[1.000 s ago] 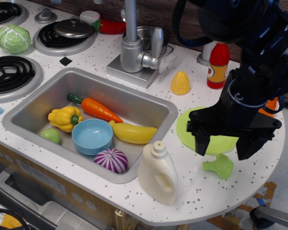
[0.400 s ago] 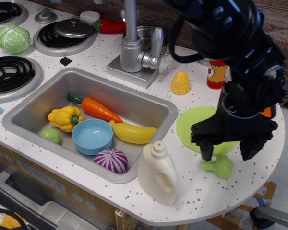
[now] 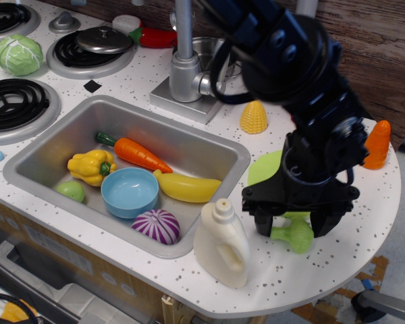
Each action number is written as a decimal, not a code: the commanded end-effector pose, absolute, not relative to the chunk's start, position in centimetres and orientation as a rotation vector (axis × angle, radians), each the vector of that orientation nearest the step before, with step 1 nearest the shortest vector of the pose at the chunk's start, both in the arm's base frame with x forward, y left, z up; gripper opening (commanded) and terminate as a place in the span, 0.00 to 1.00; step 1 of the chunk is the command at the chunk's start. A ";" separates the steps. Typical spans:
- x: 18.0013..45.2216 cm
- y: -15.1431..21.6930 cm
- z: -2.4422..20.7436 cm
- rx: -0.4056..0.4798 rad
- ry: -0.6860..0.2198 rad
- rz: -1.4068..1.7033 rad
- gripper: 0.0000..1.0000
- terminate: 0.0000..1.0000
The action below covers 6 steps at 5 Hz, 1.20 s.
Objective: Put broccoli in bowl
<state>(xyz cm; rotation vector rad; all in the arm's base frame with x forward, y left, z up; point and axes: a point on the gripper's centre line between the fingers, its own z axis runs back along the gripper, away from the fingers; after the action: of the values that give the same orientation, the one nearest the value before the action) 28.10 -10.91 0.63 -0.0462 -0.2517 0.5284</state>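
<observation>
The broccoli lies on the white counter at the front right, just in front of the lime-green plate. My gripper is open and low over it, with one black finger on its left and the other on its right. I cannot tell whether the fingers touch it. The light-blue bowl sits empty and upright in the sink, between a purple onion and a yellow pepper.
A cream bottle stands on the counter between sink and gripper. The sink also holds a carrot, a banana and a green ball. Corn, the faucet and a cabbage are further back. The counter edge is close on the right.
My gripper has moved left and down from above the plate's right side to straddle the broccoli. The broccoli sits slightly further left than before.
</observation>
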 end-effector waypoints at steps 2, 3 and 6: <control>28.1 -10.9 0.3 -0.126 -0.288 0.546 0.00 0.00; 28.2 -10.1 2.0 -0.049 -0.249 0.503 0.00 0.00; 30.5 -1.7 7.9 0.252 -0.267 0.241 0.00 0.00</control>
<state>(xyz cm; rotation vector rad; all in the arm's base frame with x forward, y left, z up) 30.12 0.30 6.41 0.2954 -0.2304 0.1644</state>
